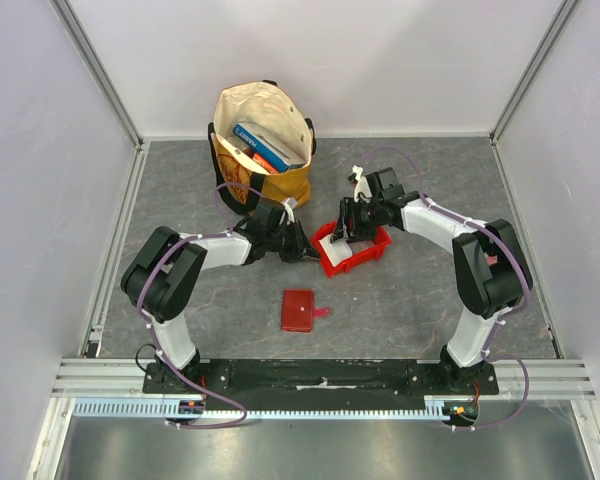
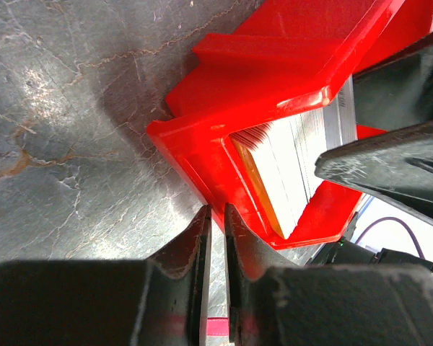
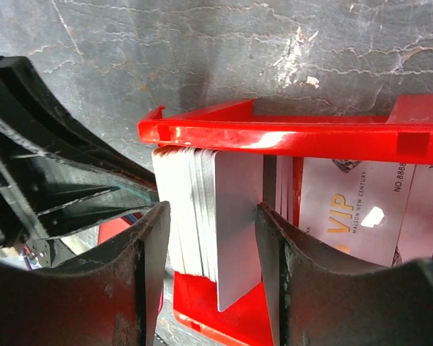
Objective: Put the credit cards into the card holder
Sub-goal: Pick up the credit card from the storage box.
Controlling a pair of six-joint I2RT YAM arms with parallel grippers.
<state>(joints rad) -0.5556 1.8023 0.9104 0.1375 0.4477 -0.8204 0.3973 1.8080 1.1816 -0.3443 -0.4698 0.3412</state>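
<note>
The credit cards [image 3: 234, 209] stand on edge as a thick white stack in a bright red bin [image 3: 274, 133]. My right gripper [image 3: 213, 216] reaches down into the bin with one finger on each side of the stack. Both pads meet it, and the front card sits lower and slightly tilted against the right finger. More cards, one printed VIP [image 3: 346, 216], lie beyond that finger. My left gripper [image 2: 216, 213] is shut with nothing in it, its tips at the bin's outer corner [image 2: 195, 155]. The card holder [image 1: 299, 310], a dark red wallet, lies closed on the table nearer the arm bases.
A tan bag [image 1: 263, 140] holding blue books stands at the back, just behind the left arm. The red bin [image 1: 365, 258] sits mid-table between the two grippers. Grey walls and metal rails enclose the stone-patterned table.
</note>
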